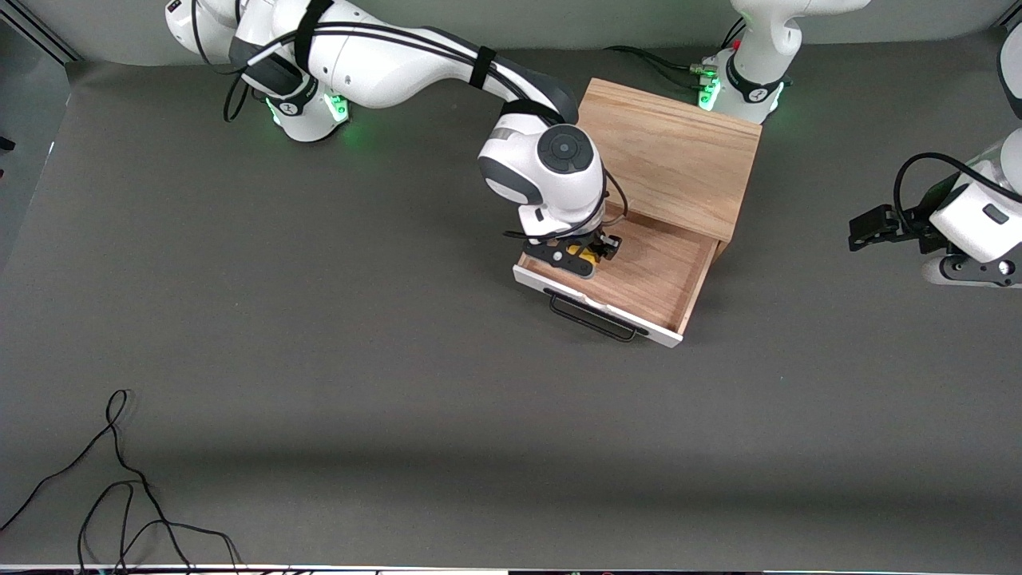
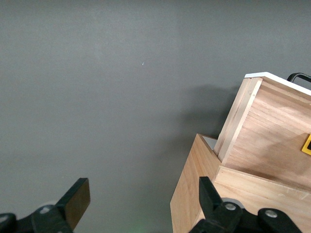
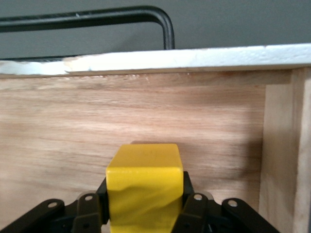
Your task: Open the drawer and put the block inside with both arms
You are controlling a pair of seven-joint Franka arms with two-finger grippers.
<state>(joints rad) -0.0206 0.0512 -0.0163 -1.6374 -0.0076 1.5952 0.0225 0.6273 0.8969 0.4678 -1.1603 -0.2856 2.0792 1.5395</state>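
Observation:
The drawer point(image 1: 651, 275) stands pulled out of the light oak box point(image 1: 679, 152), its white front panel point(image 1: 607, 307) and black wire handle point(image 1: 595, 315) toward the front camera. My right gripper point(image 1: 587, 255) is shut on the yellow block point(image 1: 589, 254) inside the drawer, low over its floor, at the corner toward the right arm's end. In the right wrist view the block point(image 3: 144, 182) sits between the black fingers point(image 3: 192, 206), with the drawer floor point(image 3: 146, 111) and handle point(image 3: 97, 17) past it. My left gripper point(image 1: 866, 228) waits open and empty beside the box; the left wrist view shows its spread fingers point(image 2: 77, 199).
Loose black cables point(image 1: 120, 495) lie on the grey table near the front camera at the right arm's end. The left wrist view shows the box's side point(image 2: 192, 194), the drawer's side point(image 2: 272, 141) and a sliver of the block point(image 2: 307, 144).

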